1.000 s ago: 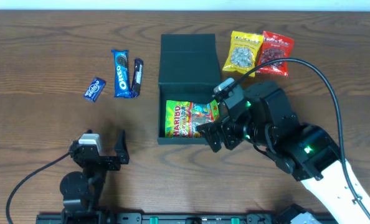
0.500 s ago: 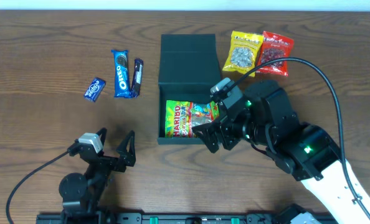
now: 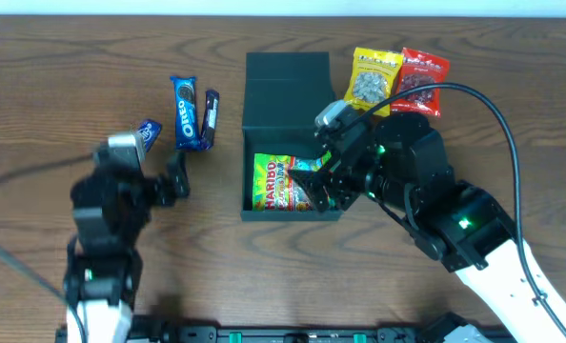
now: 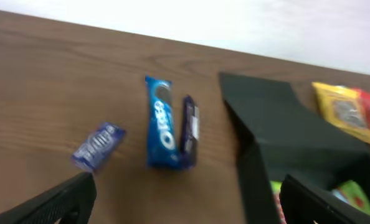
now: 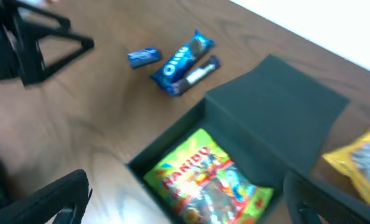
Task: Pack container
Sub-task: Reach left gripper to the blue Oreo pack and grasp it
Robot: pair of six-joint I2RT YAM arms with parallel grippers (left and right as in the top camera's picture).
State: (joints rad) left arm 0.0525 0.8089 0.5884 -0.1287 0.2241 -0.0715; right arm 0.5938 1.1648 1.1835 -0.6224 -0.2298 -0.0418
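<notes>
The dark container (image 3: pixel 288 95) lies open mid-table with its flap lid folded back; it also shows in the left wrist view (image 4: pixel 278 124) and the right wrist view (image 5: pixel 278 106). A green Haribo packet (image 3: pixel 281 181) lies flat inside it (image 5: pixel 213 180). My right gripper (image 3: pixel 317 187) is open and empty, hovering over the box's right side above the packet (image 5: pixel 185 205). My left gripper (image 3: pixel 164 167) is open and empty (image 4: pixel 185 205), just short of an Oreo packet (image 3: pixel 185 112), a dark bar (image 3: pixel 210 116) and a small blue packet (image 3: pixel 148 133).
A yellow snack packet (image 3: pixel 373 78) and a red one (image 3: pixel 422 78) lie right of the lid. In the left wrist view the Oreo (image 4: pixel 161 121), dark bar (image 4: pixel 190 127) and small blue packet (image 4: pixel 98 145) lie left of the box.
My left arm has risen and swung forward toward the blue packets. My right gripper has shifted slightly back over the box and stays open above the Haribo packet.
</notes>
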